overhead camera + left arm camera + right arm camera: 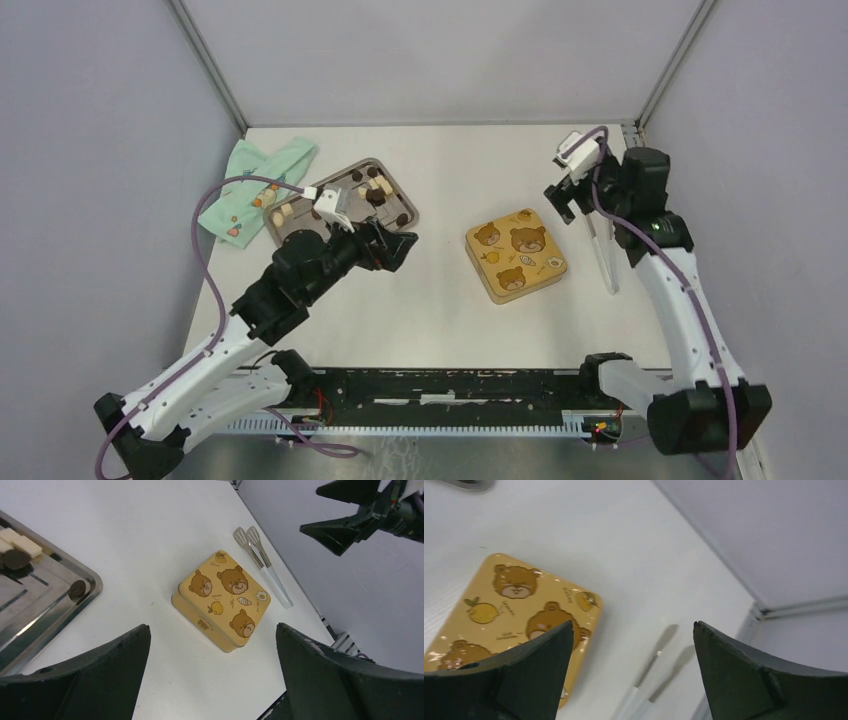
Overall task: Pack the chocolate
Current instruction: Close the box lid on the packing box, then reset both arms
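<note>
The chocolate [375, 190] is several small dark, brown and cream pieces lying in a metal tray [290, 232] at the back left. The left wrist view catches a few of these pieces [15, 552] in the tray's corner [87, 597]. My left gripper [402, 245] hovers just right of the tray, open and empty [212, 627]. The shut gold tin with bears [515, 255] sits mid-table [222, 600] [514, 610]. My right gripper [562, 203] hangs above the table behind and right of the tin, open with nothing in it [633, 623].
Metal tongs with a white handle [603, 250] lie right of the tin, near the table's right edge [262, 565] [659, 655]. A green patterned cloth [255, 185] lies at the back left beside the tray. Grey walls close the table on three sides.
</note>
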Robot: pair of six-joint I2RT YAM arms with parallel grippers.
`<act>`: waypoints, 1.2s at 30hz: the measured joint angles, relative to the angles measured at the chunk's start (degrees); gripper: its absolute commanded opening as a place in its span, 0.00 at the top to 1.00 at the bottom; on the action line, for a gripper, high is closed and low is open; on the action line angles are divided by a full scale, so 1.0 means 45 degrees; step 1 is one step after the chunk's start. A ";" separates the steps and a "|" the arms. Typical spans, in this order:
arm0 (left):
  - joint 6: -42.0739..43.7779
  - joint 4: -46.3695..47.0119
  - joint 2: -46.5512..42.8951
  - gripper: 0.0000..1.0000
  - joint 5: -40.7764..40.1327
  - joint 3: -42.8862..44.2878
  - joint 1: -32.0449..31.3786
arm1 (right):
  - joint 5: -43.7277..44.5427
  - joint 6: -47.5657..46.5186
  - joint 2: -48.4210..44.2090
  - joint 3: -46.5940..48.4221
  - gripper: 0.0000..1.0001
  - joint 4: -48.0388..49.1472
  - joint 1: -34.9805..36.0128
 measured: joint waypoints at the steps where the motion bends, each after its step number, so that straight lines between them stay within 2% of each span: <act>1: 0.0107 -0.0170 0.0044 0.00 -0.0044 0.0393 0.0000 | 0.0063 0.0141 -0.0661 -0.0214 0.02 0.0272 -0.0505; 6: 0.0831 -0.1695 0.0549 0.00 -0.0447 0.3021 0.0000 | 0.0112 0.0976 -0.2735 -0.0884 0.02 0.0777 -0.0952; 13: 0.1282 -0.3264 0.1185 0.00 -0.0908 0.6110 0.0005 | -0.0850 0.2749 -0.3021 0.0321 0.02 0.0282 -0.0952; 19: 0.1360 -0.4148 0.1103 0.00 -0.1209 0.6776 0.0000 | -0.1258 0.3905 -0.3769 0.1311 0.02 0.0199 -0.0952; 28: 0.1355 -0.4843 0.0049 0.00 -0.1899 0.6781 0.0000 | 0.0228 0.6781 -0.4250 0.1807 0.02 0.0219 -0.0952; 36: 0.1350 -0.5217 -0.0525 0.00 -0.2273 0.6781 0.0000 | 0.0316 0.7514 -0.4216 0.1807 0.02 0.0204 -0.0952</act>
